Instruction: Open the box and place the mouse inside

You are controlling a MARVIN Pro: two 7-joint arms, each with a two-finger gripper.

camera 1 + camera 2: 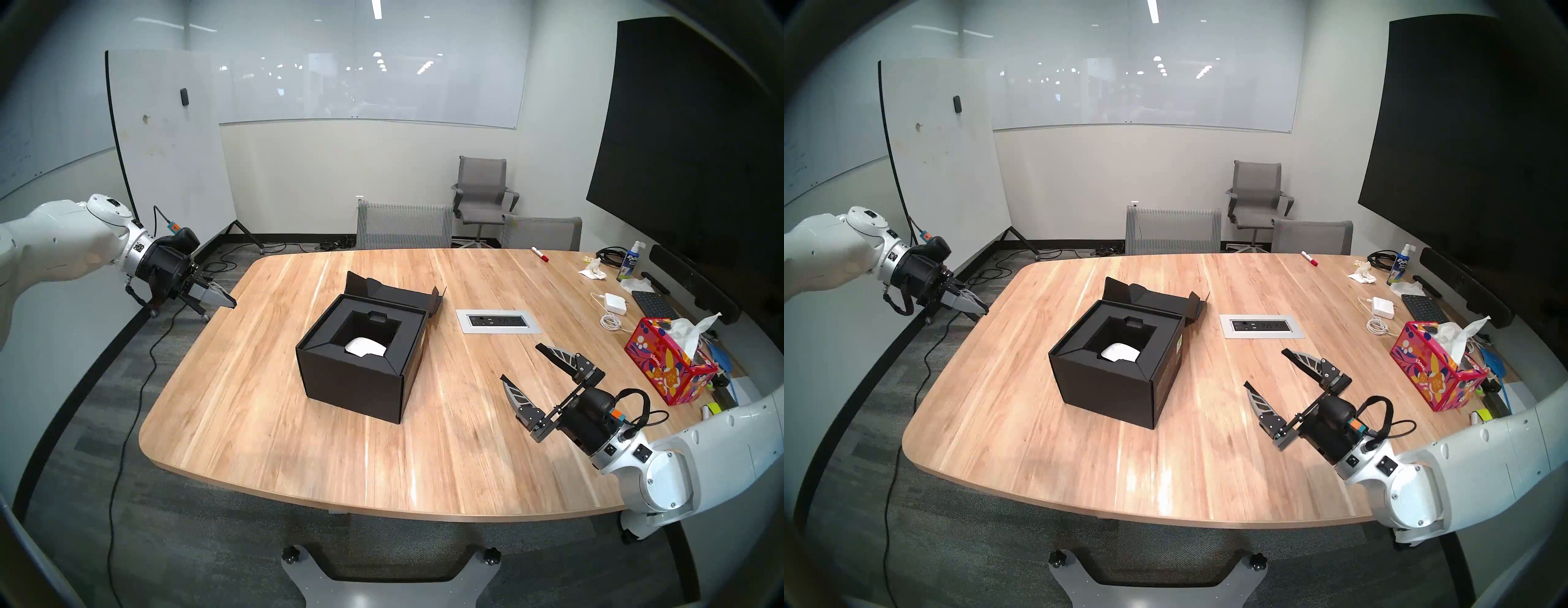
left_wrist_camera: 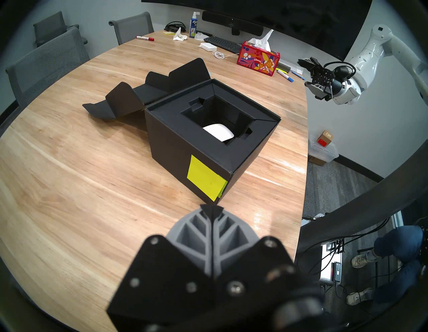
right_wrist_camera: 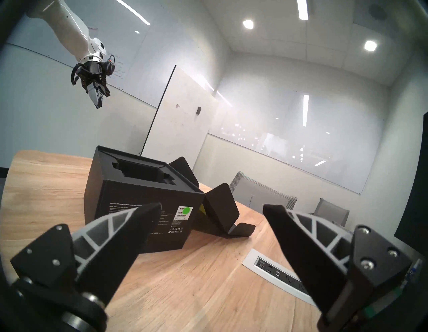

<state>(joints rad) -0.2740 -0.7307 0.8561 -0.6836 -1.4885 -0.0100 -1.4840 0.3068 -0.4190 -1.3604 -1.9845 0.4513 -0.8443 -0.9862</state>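
Box (image 1: 360,361) mid-desk, lid back; mouse (image 1: 365,347) inside; left gripper (image 1: 229,300) jaws together, right gripper (image 1: 522,361) jaws apart, empty; placing looks done; next, withdraw.

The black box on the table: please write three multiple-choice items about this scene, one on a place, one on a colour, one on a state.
1. Where is the mouse?
A. Inside the box
B. Beside the tissue box
C. In an end effector

2. What colour is the sticky note on the box's side?
A. Red
B. Yellow-green
C. Blue

3. How is the right end effector?
A. Shut on the mouse
B. Shut, empty
C. Open, empty

Answers: 1 A, white mouse lies in the recess; 2 B, left wrist view shows it; 3 C, fingers stand wide apart over the table.
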